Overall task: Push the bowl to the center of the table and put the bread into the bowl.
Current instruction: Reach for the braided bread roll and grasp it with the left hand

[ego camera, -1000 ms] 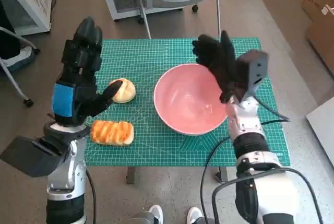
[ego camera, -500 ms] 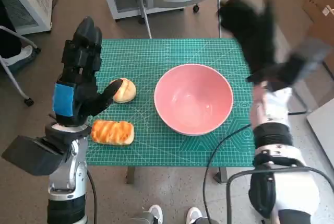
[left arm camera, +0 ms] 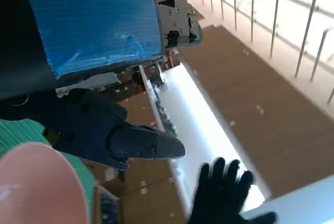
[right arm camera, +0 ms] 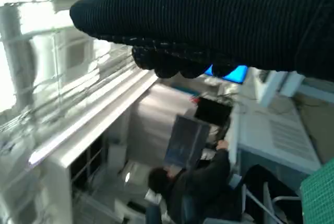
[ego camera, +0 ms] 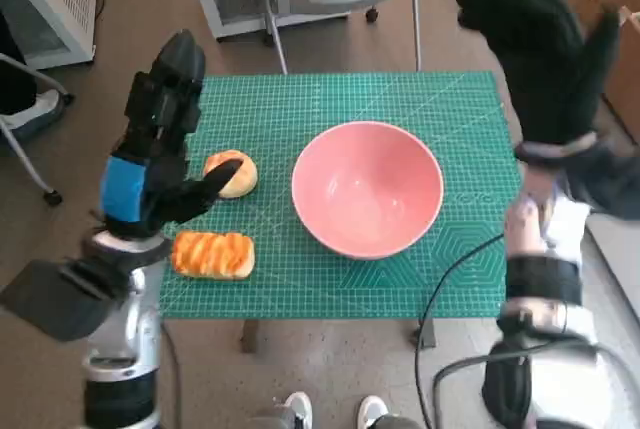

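Bowl (ego camera: 367,187) now central on the surface (ego camera: 300,99), freed as right hand (ego camera: 540,44) lifted clear, spread, empty. Push likely finished. Bread (ego camera: 213,254) still beside left hand (ego camera: 155,144), also spread, holding nothing.

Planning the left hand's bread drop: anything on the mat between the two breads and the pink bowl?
Nothing visible. Only bare green mat lies between the round bread, the striped bread and the pink bowl. The left hand hovers beside the round bread; the right hand is raised off to the bowl's far side.
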{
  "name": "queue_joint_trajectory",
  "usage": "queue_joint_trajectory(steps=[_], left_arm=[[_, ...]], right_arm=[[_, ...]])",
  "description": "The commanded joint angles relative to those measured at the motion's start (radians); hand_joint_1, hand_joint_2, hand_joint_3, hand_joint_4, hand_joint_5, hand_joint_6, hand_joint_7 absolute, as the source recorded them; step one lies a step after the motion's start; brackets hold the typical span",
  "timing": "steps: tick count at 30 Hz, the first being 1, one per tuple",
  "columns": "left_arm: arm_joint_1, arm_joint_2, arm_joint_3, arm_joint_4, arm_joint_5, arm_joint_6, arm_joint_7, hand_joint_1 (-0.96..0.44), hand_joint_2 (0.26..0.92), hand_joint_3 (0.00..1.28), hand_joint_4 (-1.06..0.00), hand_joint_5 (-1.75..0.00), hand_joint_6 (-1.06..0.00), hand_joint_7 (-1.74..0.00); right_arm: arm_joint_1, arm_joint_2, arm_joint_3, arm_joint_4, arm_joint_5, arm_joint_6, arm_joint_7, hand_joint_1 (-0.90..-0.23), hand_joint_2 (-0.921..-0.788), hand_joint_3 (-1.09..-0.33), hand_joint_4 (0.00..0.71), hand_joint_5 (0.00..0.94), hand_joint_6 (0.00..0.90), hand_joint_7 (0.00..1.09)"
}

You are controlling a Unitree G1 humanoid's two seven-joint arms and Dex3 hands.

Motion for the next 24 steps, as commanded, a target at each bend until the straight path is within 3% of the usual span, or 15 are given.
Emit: queue_joint_trajectory(steps=[1,7,13,18,24], left_arm=[[0.026,0.102,0.031,-0.044,0.003,0.002,-0.075,-0.6,0.918,0.16,-0.02,-0.01,0.0,-0.35],[0.07,0.238,0.073,-0.094,-0.027,0.095,-0.18,-0.53,0.882,0.13,-0.03,-0.01,0.0,-0.31],[0.13,0.4,0.101,-0.211,0.03,0.274,-0.246,-0.33,0.764,0.07,0.0,0.0,0.0,-0.3],[0.178,0.582,0.065,-0.405,0.175,0.606,-0.286,-0.18,0.699,0.03,0.0,0.0,-0.03,-0.31],[0.159,0.703,-0.068,-0.537,0.299,0.89,-0.317,-0.04,0.707,0.02,-0.01,0.0,-0.19,-0.1]], right_arm=[[0.067,-0.003,0.018,-0.072,0.026,-0.002,0.031,-0.635,-0.921,-0.707,0.347,0.002,0.457,0.01],[0.081,-0.008,0.025,-0.073,0.04,-0.014,0.045,-0.624,-0.921,-0.708,0.344,0.001,0.451,0.0],[0.08,-0.009,0.029,-0.059,0.034,-0.016,0.023,-0.624,-0.921,-0.718,0.338,0.0,0.445,0.0],[0.079,-0.003,0.031,-0.059,0.037,0.005,0.004,-0.635,-0.921,-0.711,0.345,0.007,0.454,0.01],[0.071,0.01,0.034,-0.055,0.045,0.023,-0.006,-0.639,-0.921,-0.706,0.346,0.006,0.458,0.01]])
